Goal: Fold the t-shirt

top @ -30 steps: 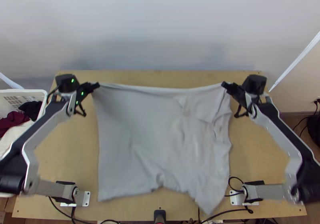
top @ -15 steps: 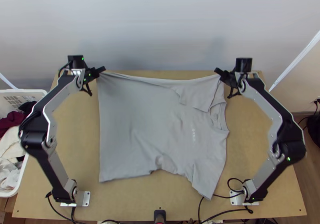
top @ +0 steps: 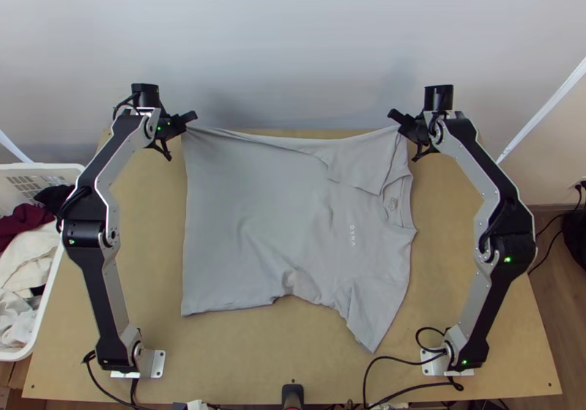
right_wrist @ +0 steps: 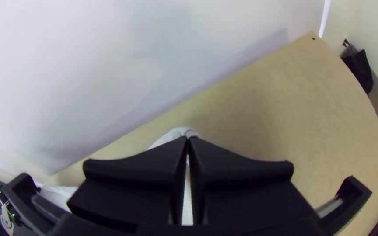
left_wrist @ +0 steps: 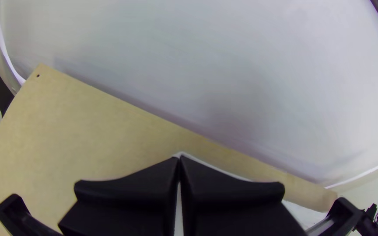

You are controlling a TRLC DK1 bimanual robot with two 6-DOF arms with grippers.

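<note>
1 grey t-shirt [top: 271,227] lies mostly spread on 1 table [top: 146,263], w/ 1 flap folded over nr the neck, collar toward the R arm, 1 sleeve [top: 370,315] angled to the near edge. 2 grippers, both clenched on cloth: L gripper [top: 193,116] pinches 1 far corner, R gripper [top: 394,114] the other. 1 white basket [top: 69,166] w/ clothes, far L.

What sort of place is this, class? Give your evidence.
Probably a robotics lab: a left arm and a right arm are mounted on a wooden table, with a grey T-shirt between them and a basket of cloth at the left edge.
</note>
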